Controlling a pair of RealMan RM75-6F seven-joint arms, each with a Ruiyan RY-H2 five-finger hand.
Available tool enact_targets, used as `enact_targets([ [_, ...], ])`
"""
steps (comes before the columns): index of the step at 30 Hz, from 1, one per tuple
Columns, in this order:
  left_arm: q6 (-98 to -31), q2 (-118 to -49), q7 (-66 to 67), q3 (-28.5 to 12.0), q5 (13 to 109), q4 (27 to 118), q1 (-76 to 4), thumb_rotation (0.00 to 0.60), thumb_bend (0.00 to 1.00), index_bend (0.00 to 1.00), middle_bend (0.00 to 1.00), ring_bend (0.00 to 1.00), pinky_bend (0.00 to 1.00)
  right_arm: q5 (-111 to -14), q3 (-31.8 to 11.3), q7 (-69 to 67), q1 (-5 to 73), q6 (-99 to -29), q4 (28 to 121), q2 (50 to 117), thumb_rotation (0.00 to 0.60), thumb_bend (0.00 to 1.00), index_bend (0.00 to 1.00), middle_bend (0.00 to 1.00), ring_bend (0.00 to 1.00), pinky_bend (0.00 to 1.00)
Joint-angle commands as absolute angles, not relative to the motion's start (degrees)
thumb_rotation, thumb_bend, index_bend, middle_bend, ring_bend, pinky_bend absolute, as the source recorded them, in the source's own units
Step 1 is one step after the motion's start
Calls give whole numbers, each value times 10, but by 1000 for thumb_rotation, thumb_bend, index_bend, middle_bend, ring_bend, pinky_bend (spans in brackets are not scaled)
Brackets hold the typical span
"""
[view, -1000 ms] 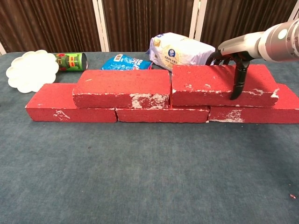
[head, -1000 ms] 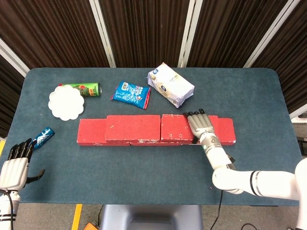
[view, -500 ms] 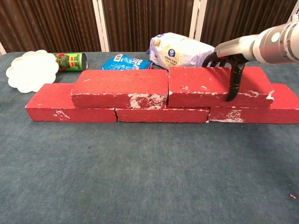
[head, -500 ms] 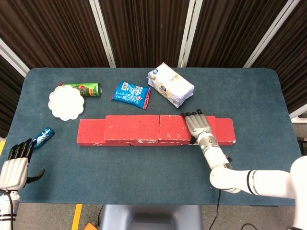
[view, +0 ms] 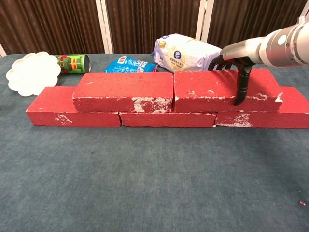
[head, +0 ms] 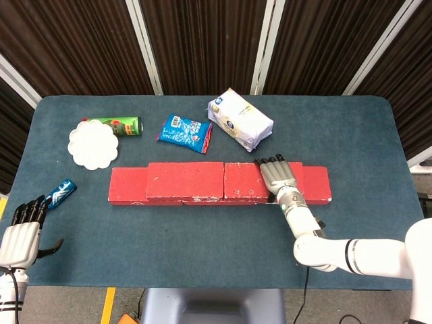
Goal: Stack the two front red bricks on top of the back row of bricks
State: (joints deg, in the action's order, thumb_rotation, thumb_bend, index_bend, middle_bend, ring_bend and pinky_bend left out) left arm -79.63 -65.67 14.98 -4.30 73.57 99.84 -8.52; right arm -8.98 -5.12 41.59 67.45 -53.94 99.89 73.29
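Dark curtains with pale vertical strips hang behind our table, which is covered in blue-grey cloth.

Across the middle of it runs a row of red bricks. Three lie end to end on the cloth as the bottom row. Two more sit on top of them: the left top brick and the right top brick, their inner ends touching. Both straddle the joints of the row beneath, and white chips show along their front edges.

Our right hand lies over the right top brick near its right end. In the chest view its thumb hangs down over the brick's front face, while the fingers reach across the top toward the back edge. We cannot tell whether it is gripping the brick or only resting on it.

Our left hand is at the near left corner of the table, well apart from the bricks. It holds nothing and its fingers are spread apart. Just beyond its fingertips lies a small blue can.

Behind the bricks, from left to right, are a white plate, a green can on its side touching the plate, a blue snack bag, and a white bag.
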Motion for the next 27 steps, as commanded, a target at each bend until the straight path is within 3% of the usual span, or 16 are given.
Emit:
enact_targets([
  [1,-796,-657,150,-43,735,998,-85,600,231,0,0,0,61,-89,-52,415,675,-540,999,733,600,176,263,259,203,0],
  [27,-793,-655,148,-43,731,1000,-86,600,232,0,0,0,62,-83,-57,420,680,-547,996,739,600,131,247,181,100,0],
])
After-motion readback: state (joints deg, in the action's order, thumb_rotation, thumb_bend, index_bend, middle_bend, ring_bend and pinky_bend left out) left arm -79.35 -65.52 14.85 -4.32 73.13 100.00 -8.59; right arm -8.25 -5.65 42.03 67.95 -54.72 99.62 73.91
